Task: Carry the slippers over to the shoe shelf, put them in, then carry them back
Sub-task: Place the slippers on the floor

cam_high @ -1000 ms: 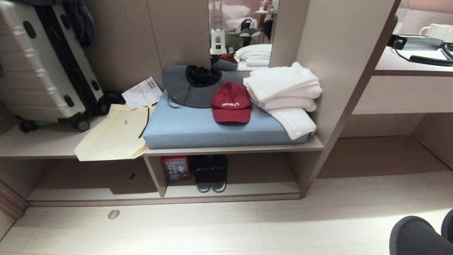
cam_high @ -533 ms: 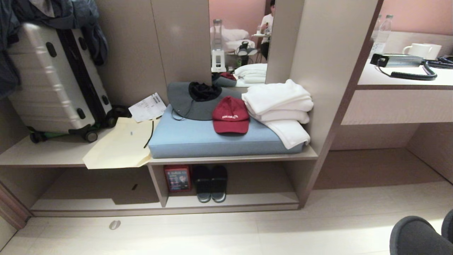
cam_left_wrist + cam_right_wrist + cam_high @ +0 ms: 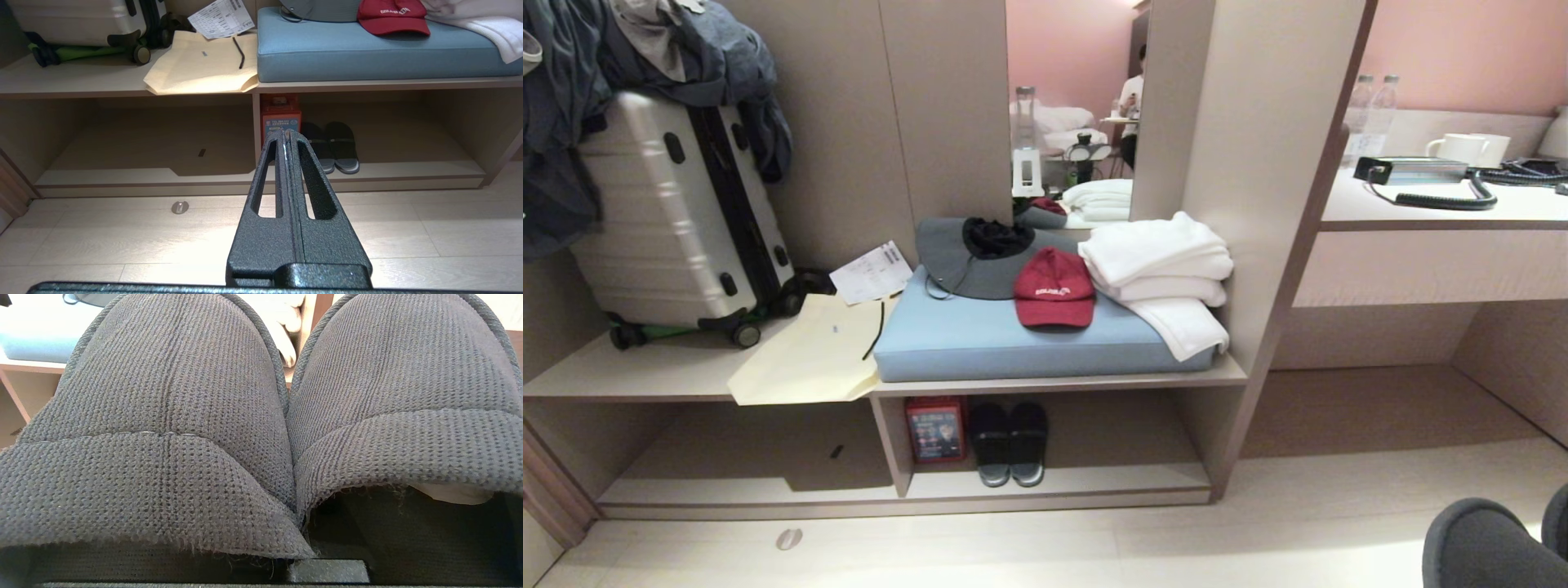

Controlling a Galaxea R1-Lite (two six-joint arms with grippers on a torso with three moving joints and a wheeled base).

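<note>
A pair of dark knitted slippers point(image 3: 261, 416) sits side by side, toes forward, filling the right wrist view, with the right gripper closed on them; only their rounded toes point(image 3: 1494, 543) show at the lower right corner of the head view, above pale floorboards. The left gripper point(image 3: 287, 134) hangs with its two fingers pressed together, empty, pointed toward the shoe shelf point(image 3: 1054, 490). In the shelf's right-hand compartment stand two black slides point(image 3: 1010, 441) with pale sole edges, beside one red box point(image 3: 936, 429) whose printing is too small to read. On the bench above lies one blue cushion point(image 3: 1013, 347) carrying one red cap point(image 3: 1054, 287) with white lettering that cannot be made out, one grey sun hat point(image 3: 976, 257) and a stack of folded white towels point(image 3: 1164, 273). One cream paper bag point(image 3: 813, 355), one printed sheet point(image 3: 872, 272) and one silver suitcase point(image 3: 678, 216) sit to the left. Two water bottles point(image 3: 1368, 110) and two white cups point(image 3: 1462, 149) stand on the desk at right
</note>
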